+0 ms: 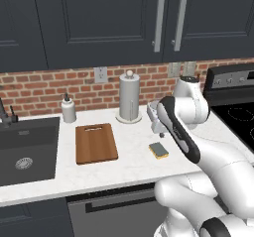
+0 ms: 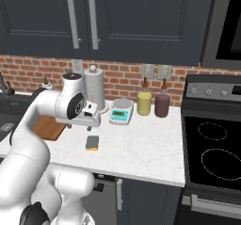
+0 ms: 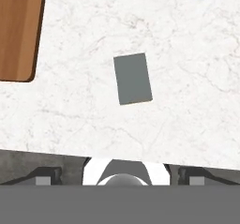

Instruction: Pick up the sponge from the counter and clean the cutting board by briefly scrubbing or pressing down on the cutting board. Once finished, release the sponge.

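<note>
My end effector (image 3: pixel 118 175) hangs above the white counter (image 3: pixel 187 115), its 2 fingers spread wide apart and holding nothing. The sponge (image 3: pixel 133 78) lies flat on the counter directly below me, grey-green side up, touching nothing. The brown cutting board (image 1: pixel 95 143) lies flat to the sponge's left, apart from it, between the sponge and the dark sink (image 1: pixel 25 149). A paper towel holder (image 1: pixel 129 97) stands behind, near the brick wall.

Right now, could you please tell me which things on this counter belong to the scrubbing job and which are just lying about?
Job: sponge, cutting board, counter, open tool above the sponge.

Lying about: paper towel holder, soap dispenser, kitchen scale, yellow jar, dark purple jar, sink.
</note>
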Controlling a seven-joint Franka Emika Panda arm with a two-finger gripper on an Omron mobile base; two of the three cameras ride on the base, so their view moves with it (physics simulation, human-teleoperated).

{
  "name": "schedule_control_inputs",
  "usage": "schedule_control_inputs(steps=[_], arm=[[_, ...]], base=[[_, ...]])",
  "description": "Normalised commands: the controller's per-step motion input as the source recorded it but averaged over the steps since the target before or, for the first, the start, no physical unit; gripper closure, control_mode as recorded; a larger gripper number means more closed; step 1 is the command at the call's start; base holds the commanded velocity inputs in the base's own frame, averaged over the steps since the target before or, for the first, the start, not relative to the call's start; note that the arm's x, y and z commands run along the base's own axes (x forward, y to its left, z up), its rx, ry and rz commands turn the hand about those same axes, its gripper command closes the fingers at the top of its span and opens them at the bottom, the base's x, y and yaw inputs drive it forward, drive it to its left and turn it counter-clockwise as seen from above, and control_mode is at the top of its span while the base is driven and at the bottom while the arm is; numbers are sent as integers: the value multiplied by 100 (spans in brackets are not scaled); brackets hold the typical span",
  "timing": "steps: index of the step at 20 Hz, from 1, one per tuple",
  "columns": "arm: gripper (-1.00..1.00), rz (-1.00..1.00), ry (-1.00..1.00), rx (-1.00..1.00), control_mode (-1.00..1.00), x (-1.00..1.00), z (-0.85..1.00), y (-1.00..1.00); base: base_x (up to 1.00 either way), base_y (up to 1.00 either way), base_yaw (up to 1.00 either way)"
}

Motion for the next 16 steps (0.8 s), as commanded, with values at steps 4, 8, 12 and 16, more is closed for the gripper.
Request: schedule_control_inputs(steps=[4, 8, 12, 16], arm=[[-100, 0, 0, 0, -100, 10, -8, 0], [-100, 1, 2, 0, -100, 14, -18, -3], [-100, 1, 7, 0, -100, 18, -30, -4], [-100, 1, 13, 0, -100, 28, -37, 0]], base=[[0, 0, 0], [0, 0, 0], [0, 0, 0], [0, 0, 0]])
